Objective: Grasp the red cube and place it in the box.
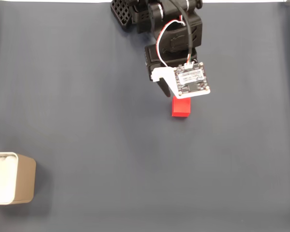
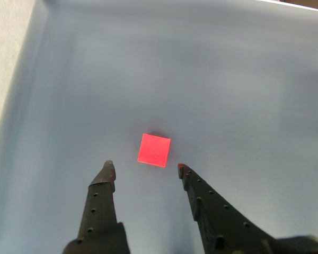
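Note:
The red cube [image 1: 181, 108] [image 2: 153, 150] lies on the dark blue-grey cloth, just below the arm's head in the fixed view. In the other view my gripper [image 2: 144, 168] hangs above the cloth, open, with the cube just beyond its two black fingertips [image 2: 108, 168] and nothing between them. In the fixed view the gripper [image 1: 174, 94] is mostly covered by the wrist's white circuit board [image 1: 192, 80]. The box [image 1: 10, 178], beige with a white rim, stands at the lower left edge of the fixed view, far from the cube.
The black arm base [image 1: 154, 19] sits at the top middle of the fixed view. The cloth [image 1: 87, 96] covers the table; its left border shows in the other view against a pale surface [image 2: 5, 63].

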